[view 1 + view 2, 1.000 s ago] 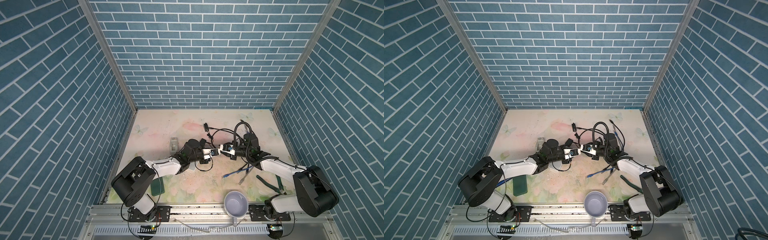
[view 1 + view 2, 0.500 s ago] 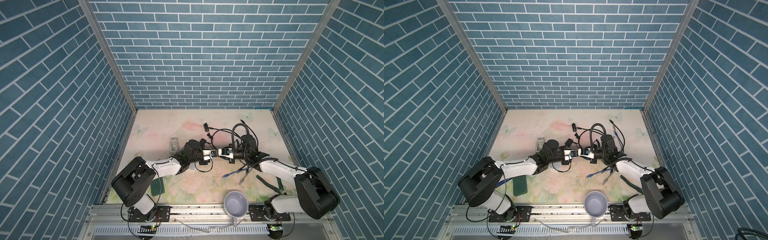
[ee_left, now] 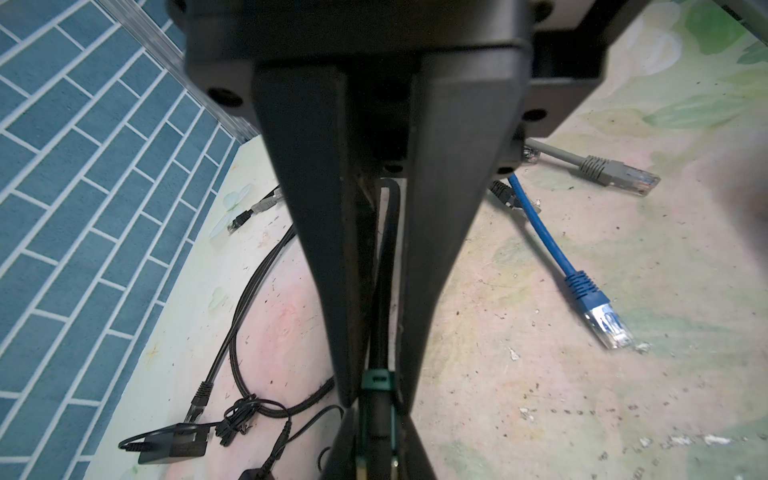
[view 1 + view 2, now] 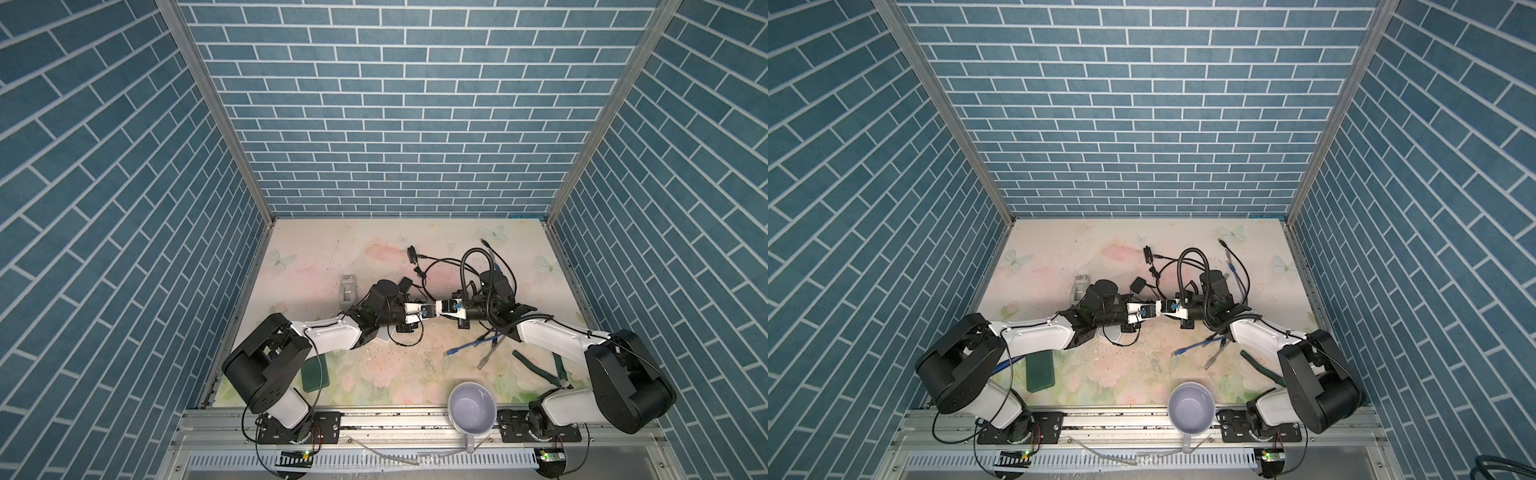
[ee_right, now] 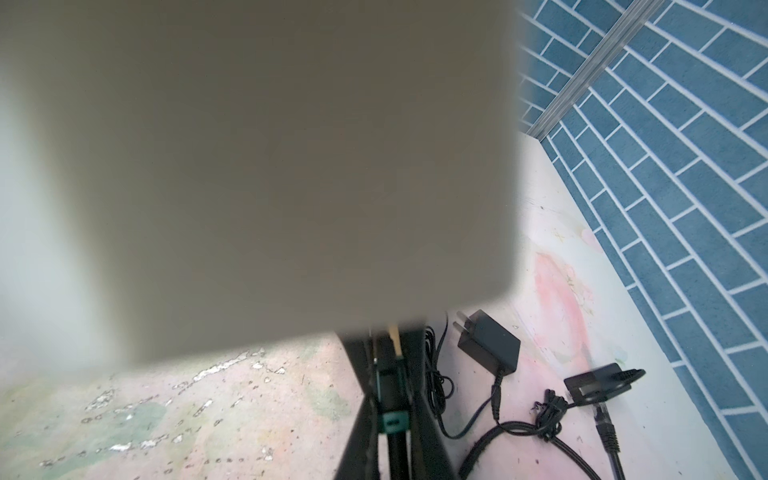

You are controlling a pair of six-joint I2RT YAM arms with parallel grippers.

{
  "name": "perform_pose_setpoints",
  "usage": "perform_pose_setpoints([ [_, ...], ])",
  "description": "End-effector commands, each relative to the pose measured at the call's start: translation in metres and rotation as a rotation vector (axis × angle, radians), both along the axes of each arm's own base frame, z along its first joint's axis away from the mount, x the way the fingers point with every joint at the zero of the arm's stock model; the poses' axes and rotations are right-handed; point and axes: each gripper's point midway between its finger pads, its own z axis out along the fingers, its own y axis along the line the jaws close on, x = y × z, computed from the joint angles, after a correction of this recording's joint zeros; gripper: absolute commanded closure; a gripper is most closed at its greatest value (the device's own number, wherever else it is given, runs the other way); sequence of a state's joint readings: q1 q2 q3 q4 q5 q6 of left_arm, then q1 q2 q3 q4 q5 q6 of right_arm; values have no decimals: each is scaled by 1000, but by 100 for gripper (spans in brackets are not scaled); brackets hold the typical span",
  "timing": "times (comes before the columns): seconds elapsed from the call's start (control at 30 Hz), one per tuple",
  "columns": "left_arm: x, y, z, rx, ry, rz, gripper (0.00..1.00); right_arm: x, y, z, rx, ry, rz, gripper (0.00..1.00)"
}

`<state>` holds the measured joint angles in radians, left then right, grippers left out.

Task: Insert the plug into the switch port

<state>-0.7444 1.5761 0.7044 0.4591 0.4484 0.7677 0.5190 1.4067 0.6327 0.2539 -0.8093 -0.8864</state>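
Right tool (image 4: 440, 308) moved in tip-to-tip with left tool (image 4: 426, 313), both pinched narrow on plug (image 3: 376, 380)

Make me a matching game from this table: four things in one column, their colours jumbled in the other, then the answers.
Things:
1. mug
2. flat slab
3. wall adapter
4. small box

Colours:
A. black
B. grey
C. pale lilac
D. dark green

Pairs: 1-C, 2-D, 3-A, 4-B
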Motion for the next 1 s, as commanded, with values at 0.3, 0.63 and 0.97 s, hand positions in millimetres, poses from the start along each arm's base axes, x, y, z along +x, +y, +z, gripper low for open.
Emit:
perform_pose_setpoints([
  [0.3,11,20,18,-145,148,216,43,11,6,-7,-26,62,-40,100],
  [0.63,31,98,20,-111,444,772,0,22,28,-32,-112,224,-165,100],
  [0.97,33,125,-32,-182,637,1014,0,22,48,-64,-108,265,-286,100],
])
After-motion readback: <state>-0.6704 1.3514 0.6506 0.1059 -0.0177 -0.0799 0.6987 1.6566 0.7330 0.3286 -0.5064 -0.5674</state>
